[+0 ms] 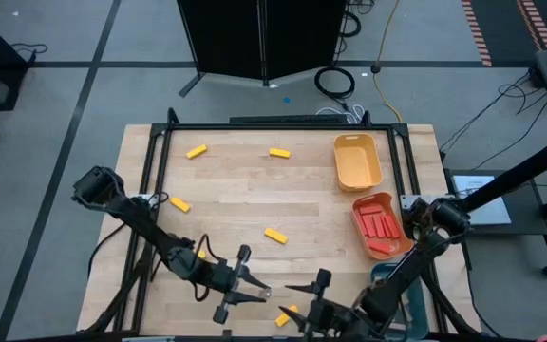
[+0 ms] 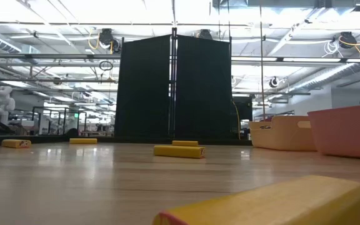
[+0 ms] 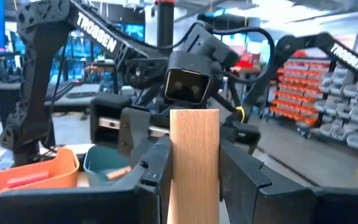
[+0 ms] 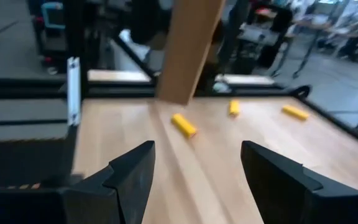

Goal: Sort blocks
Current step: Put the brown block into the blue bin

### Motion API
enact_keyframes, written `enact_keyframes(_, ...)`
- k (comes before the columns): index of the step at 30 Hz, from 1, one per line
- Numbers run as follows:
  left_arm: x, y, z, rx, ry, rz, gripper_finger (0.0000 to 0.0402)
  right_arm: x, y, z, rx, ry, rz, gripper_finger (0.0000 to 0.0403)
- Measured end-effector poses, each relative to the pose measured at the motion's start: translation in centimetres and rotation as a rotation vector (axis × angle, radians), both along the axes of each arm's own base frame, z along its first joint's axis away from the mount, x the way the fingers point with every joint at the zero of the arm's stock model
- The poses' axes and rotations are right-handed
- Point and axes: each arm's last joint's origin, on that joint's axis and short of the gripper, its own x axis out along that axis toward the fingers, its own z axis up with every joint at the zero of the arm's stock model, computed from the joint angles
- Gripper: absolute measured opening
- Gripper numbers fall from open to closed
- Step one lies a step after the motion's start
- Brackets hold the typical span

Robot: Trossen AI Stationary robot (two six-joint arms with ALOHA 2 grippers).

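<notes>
Open tabletop [image 1: 254,204] between scattered yellow blocks [image 1: 274,235]

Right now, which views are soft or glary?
Low view: nearest yellow block looms blurred, ceiling lights blown out. Right wrist view: tan block and table smeared. Left wrist view: tan block sharp in the left hand, background soft.
</notes>
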Motion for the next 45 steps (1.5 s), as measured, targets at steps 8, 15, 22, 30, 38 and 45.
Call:
enact_keyframes(8, 0.9, 0.1, -0.6, 0.016, -0.121, 0.034, 0.0099, 2.4, -1.6, 1.0, 0.091, -0.070, 0.008, 0.0231)
enact_keyframes(15, 1.5, 0.6, -1.1, 0.025, -0.111, 0.029, 0.0099, 3.4, -2.4, 1.5, 0.116, -0.096, 0.028, 0.0231)
enact_keyframes(22, 1.5, 0.6, -1.0, 0.045, -0.127, 0.027, 0.0099, 4.3, -3.5, 1.7, 0.135, -0.111, 0.000, 0.0226)
enact_keyframes(30, 1.6, 0.7, -1.1, 0.056, -0.112, 0.040, 0.0102, 4.4, -3.6, 1.8, 0.145, -0.114, 0.003, 0.0133)
enact_keyframes(38, 1.6, 0.6, -1.6, 0.098, -0.040, 0.059, 0.0175, 3.4, -2.9, 2.2, 0.246, -0.082, 0.080, 0.0075)
enact_keyframes(45, 0.6, 1.5, -1.0, 0.204, 0.107, 0.090, 0.0215, -0.8, -4.1, 3.6, 0.506, 0.214, 0.121, 0.0077)
